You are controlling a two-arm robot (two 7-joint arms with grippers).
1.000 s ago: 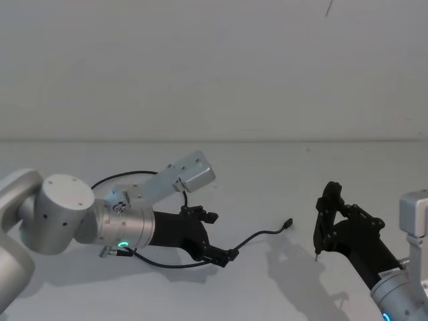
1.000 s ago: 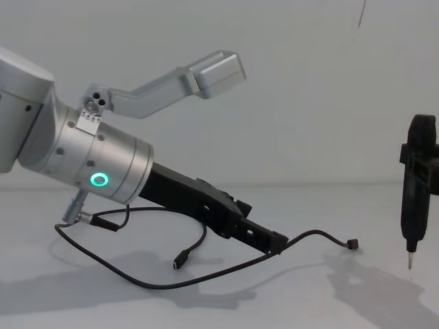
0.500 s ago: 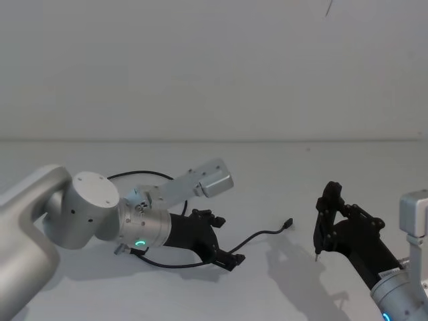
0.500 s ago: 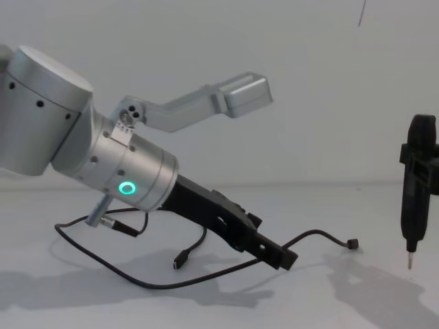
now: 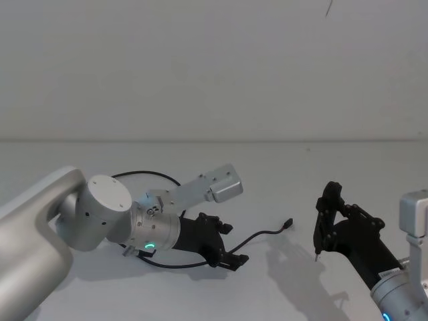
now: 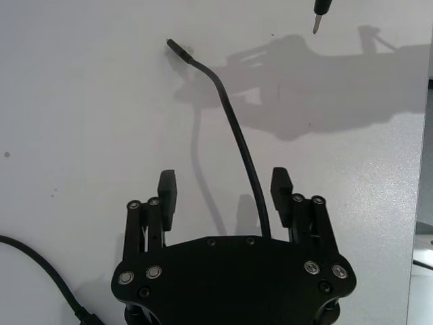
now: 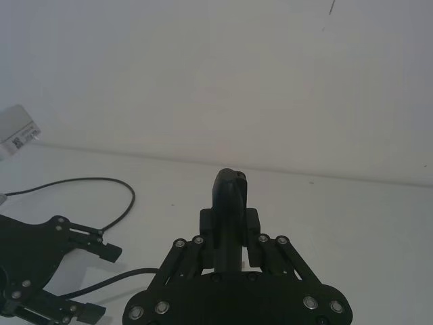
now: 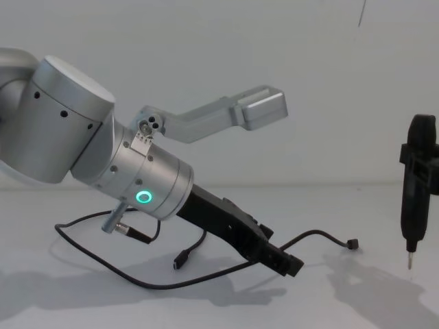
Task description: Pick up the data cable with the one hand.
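Black data cable (image 6: 239, 145) runs between wide-spread fingers of left gripper (image 6: 224, 193), ungrasped; right gripper (image 5: 319, 241) parked, closed.

light: bright, even | shadows: soft, grey, cast across white table (image 5: 267, 301)

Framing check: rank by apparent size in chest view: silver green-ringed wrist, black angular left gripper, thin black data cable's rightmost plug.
1. Silver wrist, nearest the camera
2. Left gripper
3. Data cable plug
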